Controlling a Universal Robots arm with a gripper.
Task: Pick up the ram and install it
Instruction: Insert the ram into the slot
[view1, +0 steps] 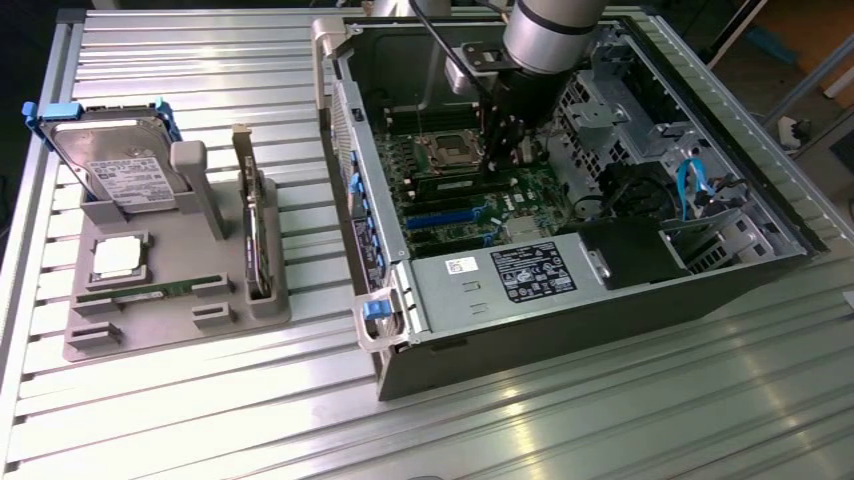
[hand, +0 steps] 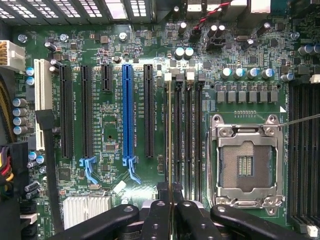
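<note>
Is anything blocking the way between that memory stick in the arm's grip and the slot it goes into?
Nothing visible does. The end effector grips the ram edge-on, over the memory slot farthest from the CPU socket; no cable or part lies between them. Whether it sits in the slot cannot be told.

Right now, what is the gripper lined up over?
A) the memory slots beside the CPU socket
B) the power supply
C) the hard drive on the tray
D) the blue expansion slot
A: in the wrist view the gripper holds the ram edge-on over the memory slots, right next to the empty CPU socket.
</note>
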